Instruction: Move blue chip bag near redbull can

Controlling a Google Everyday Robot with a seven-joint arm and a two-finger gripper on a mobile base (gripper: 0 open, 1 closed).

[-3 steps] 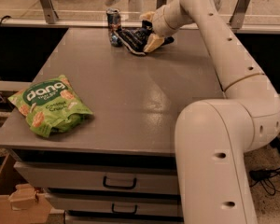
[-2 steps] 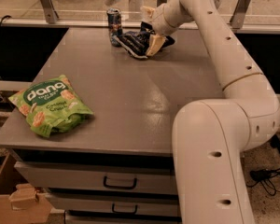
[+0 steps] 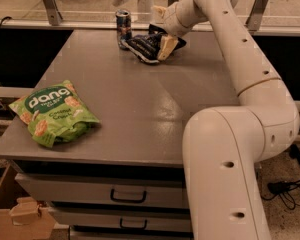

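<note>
The blue chip bag [image 3: 146, 45], dark navy foil, lies on the far end of the grey table [image 3: 140, 109]. The redbull can [image 3: 123, 27] stands upright just left of it, close to or touching the bag's left end. My gripper [image 3: 163, 29] reaches in from the right, directly over the bag's right half. It is open. One pale finger [image 3: 167, 46] rests against the bag. The other finger [image 3: 159, 11] stands well above it.
A bright green "dang" bag [image 3: 52, 113] lies near the table's front left corner. My arm [image 3: 250, 84] curves along the table's right side. Drawers [image 3: 127, 196] sit under the table. A cardboard box [image 3: 20, 219] stands on the floor at the lower left.
The jaws are as wide open as before. The bag has shifted slightly toward the front, and the can stays about where it was.
</note>
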